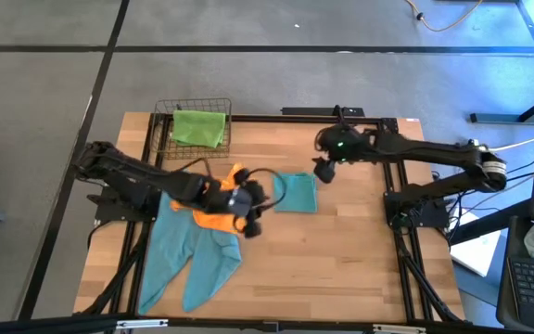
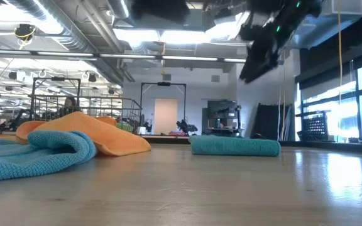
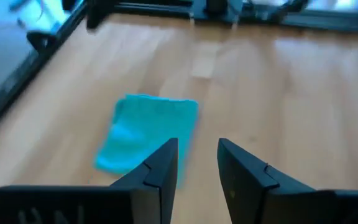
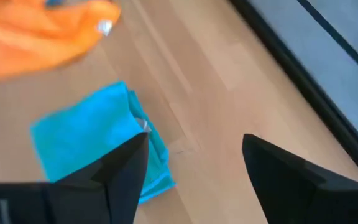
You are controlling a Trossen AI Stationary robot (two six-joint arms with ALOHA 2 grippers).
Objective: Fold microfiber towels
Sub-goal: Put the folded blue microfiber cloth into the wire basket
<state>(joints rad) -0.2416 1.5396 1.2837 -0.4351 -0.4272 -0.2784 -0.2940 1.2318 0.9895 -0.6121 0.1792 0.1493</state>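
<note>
Seen from above: a folded teal towel [image 1: 296, 193] lying flat near the middle of the wooden table [image 1: 341, 269], clear of both arms. Just beside it toward the right arm, the right gripper [image 1: 323, 172] raised above the tabletop, its two dark fingers [image 4: 120, 174] spread wide with nothing between them; bare wood and the edge of the folded towel visible in the gap from the wrist camera. On the other side of the folded towel, the left gripper [image 1: 248, 221] poised over a crumpled orange towel [image 1: 219, 206], fingers [image 3: 160, 171] parted by a narrow gap and pinching nothing, pointed toward the folded teal square. Beneath and beside the orange cloth, two unfolded teal towels [image 1: 193, 260] sprawled loosely toward the table's near left edge, one partly overlapping the other. At the far left corner, a wire basket [image 1: 193, 125] holding a lime green towel [image 1: 198, 127]. From table height: the folded teal towel as a low, neat slab on the wood, the orange cloth heaped over a rumpled blue one to its left, and the right arm hanging above, well clear of the surface.
</note>
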